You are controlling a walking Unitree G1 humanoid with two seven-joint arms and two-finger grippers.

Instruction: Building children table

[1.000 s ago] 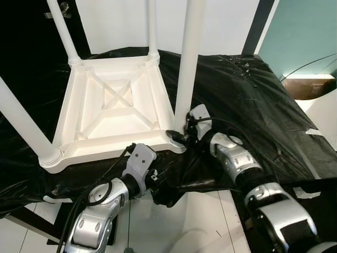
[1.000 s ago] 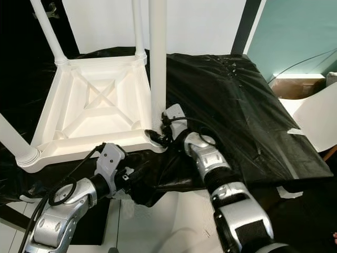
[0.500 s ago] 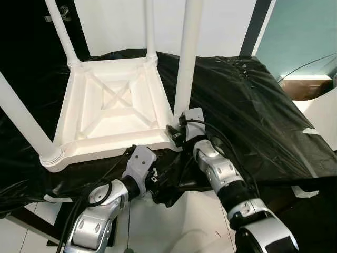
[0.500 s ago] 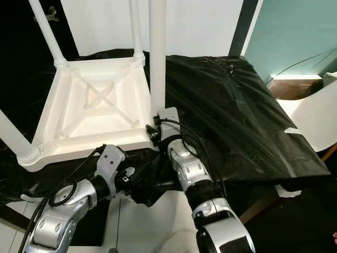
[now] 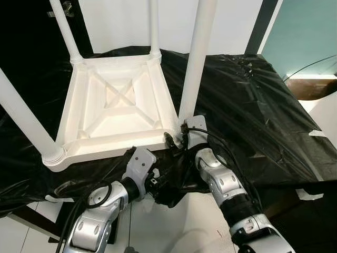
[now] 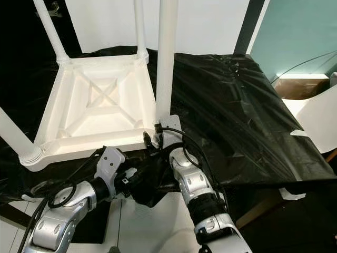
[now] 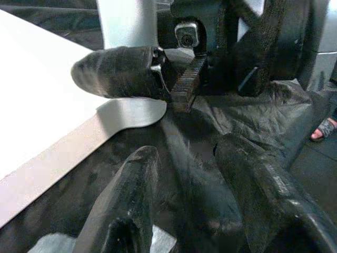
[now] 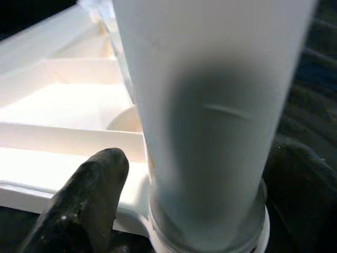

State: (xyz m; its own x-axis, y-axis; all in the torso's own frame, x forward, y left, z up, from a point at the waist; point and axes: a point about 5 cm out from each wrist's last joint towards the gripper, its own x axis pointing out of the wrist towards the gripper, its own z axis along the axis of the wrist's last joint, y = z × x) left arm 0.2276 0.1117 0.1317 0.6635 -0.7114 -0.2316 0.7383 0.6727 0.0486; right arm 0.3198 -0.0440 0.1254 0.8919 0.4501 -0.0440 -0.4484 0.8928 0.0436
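The upturned table [image 5: 113, 108] fills the upper left. The right gripper [image 5: 176, 138] straddles the near leg [image 5: 196, 63], fingers [image 8: 87, 197] wide. The left gripper [image 7: 184, 211] is spread, empty. Close squarely, twist without tilting.

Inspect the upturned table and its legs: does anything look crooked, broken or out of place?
Nothing stands out. The white table lies upside down on the black sheet, its legs seated in the corners; the right gripper straddles the near leg.
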